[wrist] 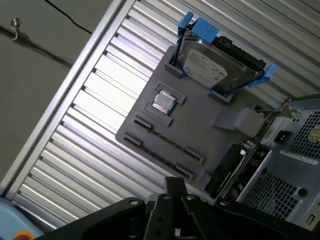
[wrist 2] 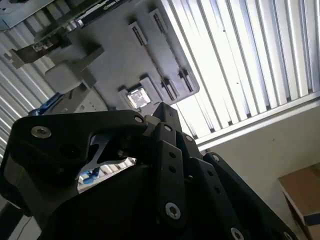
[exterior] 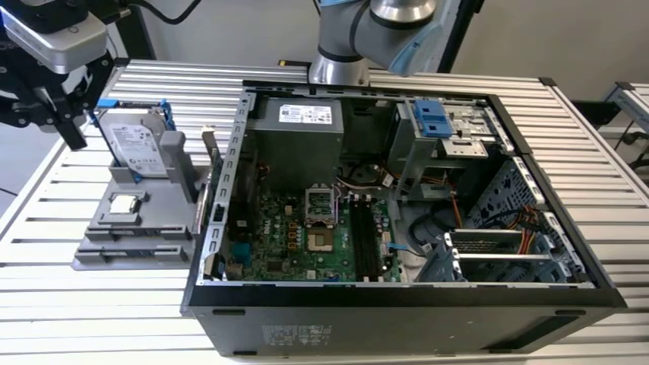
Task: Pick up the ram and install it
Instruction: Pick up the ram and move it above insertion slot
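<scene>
While the end effector [exterior: 45, 125] hangs up beside the grey tray [wrist: 200, 117], off its hard-drive end at the exterior view's left, I see nothing in its grip. It is pressed together. The ram [wrist: 230, 165] is not picked up yet. It looks to be one of the two long thin sticks held in the parallel slotted holders at the tray's end away from the hard drive, past the processor chip. Apart from it sit the hard drive [exterior: 137, 144], propped in its blue bracket, and the small processor chip [exterior: 124, 204], flat in its pocket; neither is the target. So this is the approach, and I judge the task barely begun. To do it well, the end effector wants to line up with the stick's long edge and come down straight. It should take the top edge near the middle so the stick lifts level. The tight spot is the other stick right alongside, where a sideways drift could clip it or tip the target. Inside the case, the long dark memory slots [exterior: 360, 236] on the motherboard look free.
</scene>
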### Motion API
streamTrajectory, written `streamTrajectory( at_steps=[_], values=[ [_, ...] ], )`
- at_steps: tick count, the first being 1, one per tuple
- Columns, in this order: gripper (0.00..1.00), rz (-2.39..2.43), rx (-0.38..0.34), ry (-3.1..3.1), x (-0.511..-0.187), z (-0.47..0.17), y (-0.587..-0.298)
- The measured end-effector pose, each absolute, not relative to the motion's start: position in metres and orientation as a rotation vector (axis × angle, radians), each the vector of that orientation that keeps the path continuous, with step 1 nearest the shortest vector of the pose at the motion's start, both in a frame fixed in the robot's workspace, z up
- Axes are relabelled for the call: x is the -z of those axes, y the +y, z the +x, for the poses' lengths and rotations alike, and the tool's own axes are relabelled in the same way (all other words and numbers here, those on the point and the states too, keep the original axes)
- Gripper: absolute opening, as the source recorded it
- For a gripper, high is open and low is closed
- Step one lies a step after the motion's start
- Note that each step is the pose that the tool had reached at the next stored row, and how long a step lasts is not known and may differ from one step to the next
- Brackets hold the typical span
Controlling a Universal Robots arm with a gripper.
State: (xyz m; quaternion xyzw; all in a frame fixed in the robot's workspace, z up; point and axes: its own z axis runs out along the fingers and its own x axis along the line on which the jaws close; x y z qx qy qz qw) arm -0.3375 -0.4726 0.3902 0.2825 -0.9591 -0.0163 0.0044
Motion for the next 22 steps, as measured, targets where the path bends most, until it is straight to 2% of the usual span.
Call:
streamTrajectory(
  at_steps=[22],
  values=[
    [0.00, 1.401, 0.024, -2.790, -0.3911, -0.3389, -0.4727]
  ],
)
